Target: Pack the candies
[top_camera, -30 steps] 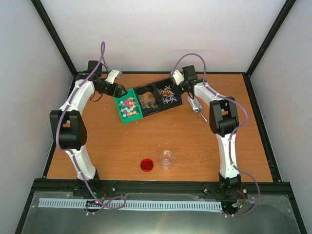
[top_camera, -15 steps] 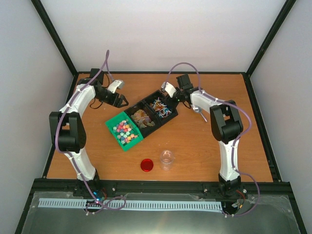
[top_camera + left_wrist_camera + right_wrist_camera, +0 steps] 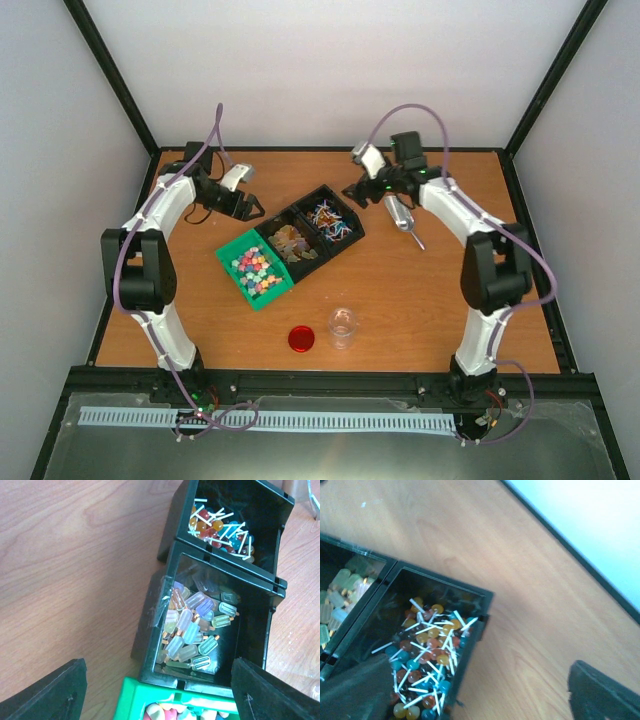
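The candies (image 3: 255,270) are small pastel lumps filling a green bin (image 3: 231,258), the front-left one of three joined bins. In the left wrist view a few candies (image 3: 167,713) show at the bottom edge inside the green bin (image 3: 131,700). My left gripper (image 3: 246,206) hangs just behind the bins, open, with nothing held. In its own view the left gripper (image 3: 159,700) looks down on the bins, its fingers (image 3: 46,695) wide apart. My right gripper (image 3: 354,190) is open beside the far black bin's back corner, touching nothing.
A middle black bin (image 3: 293,243) holds ice-lolly sweets (image 3: 192,627). The far black bin (image 3: 331,219) holds lollipops (image 3: 422,665). A clear cup (image 3: 343,327) and a red lid (image 3: 301,339) stand near the front. A metal scoop (image 3: 404,219) lies right of the bins.
The row of bins slid and turned toward the front left. My right gripper then opened, let go of the far black bin and drew back to the right. The left gripper moved a little toward the front.
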`<state>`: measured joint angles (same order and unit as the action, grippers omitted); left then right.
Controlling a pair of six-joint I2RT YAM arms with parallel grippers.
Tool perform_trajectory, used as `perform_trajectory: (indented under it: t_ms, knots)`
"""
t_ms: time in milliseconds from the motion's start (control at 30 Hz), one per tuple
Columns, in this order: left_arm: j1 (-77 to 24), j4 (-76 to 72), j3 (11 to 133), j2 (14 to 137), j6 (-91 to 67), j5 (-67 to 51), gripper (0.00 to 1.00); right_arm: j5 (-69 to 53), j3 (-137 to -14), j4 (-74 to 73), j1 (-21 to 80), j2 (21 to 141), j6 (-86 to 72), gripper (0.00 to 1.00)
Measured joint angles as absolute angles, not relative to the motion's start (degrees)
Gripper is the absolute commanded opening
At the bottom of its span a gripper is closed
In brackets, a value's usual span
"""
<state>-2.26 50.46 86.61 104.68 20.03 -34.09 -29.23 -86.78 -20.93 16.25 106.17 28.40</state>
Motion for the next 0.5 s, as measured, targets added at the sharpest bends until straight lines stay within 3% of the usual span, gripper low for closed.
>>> perform_trajectory:
  t_ms: [267,500]
  knots:
    - [-2.26,47.35,86.63,103.42,19.20,-34.48,0.86,-32.14,-67.46,-19.29,1.43,96.38,29.06,1.00]
    - [-2.33,47.11,88.03,103.85,18.57,-35.14,0.86,-31.92,-61.34,-22.28,-2.02,96.92,36.25,1.00]
